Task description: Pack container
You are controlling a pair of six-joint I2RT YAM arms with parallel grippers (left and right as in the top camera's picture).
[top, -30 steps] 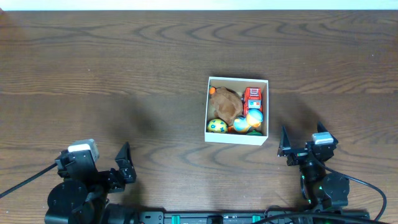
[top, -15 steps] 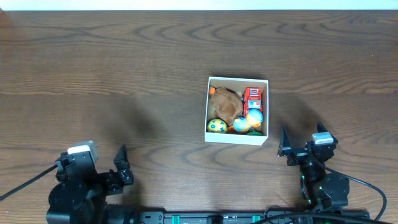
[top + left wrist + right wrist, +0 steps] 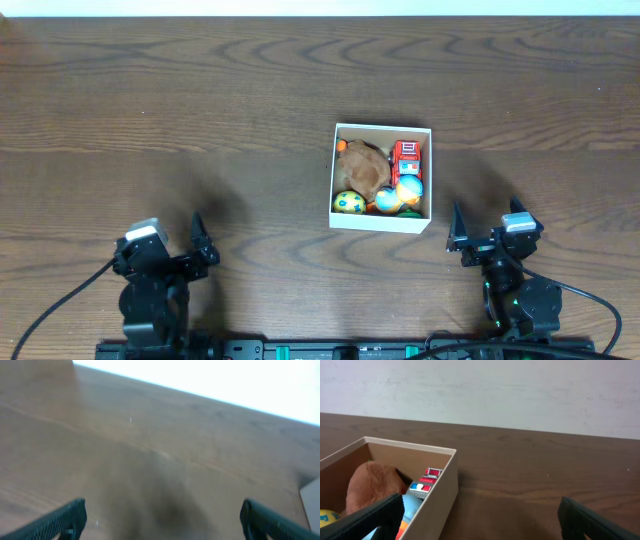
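Observation:
The container (image 3: 381,221) is a square white box with a tan inside, standing right of the table's middle. It holds a brown plush toy (image 3: 364,165), a red toy truck (image 3: 406,158), a yellow ball (image 3: 349,203) and a blue ball (image 3: 409,190). In the right wrist view the container (image 3: 440,490) is at the left with the plush (image 3: 372,487) and truck (image 3: 426,482) inside. My right gripper (image 3: 480,525) is open and empty, just right of the box. My left gripper (image 3: 162,525) is open and empty over bare wood at the front left.
The dark wooden table (image 3: 200,110) stretches around the box. A pale wall (image 3: 520,390) lies beyond the far edge. The box's corner (image 3: 312,495) shows at the right edge of the left wrist view.
My left arm has turned and moved lower near the front edge. The right arm and the box have not moved.

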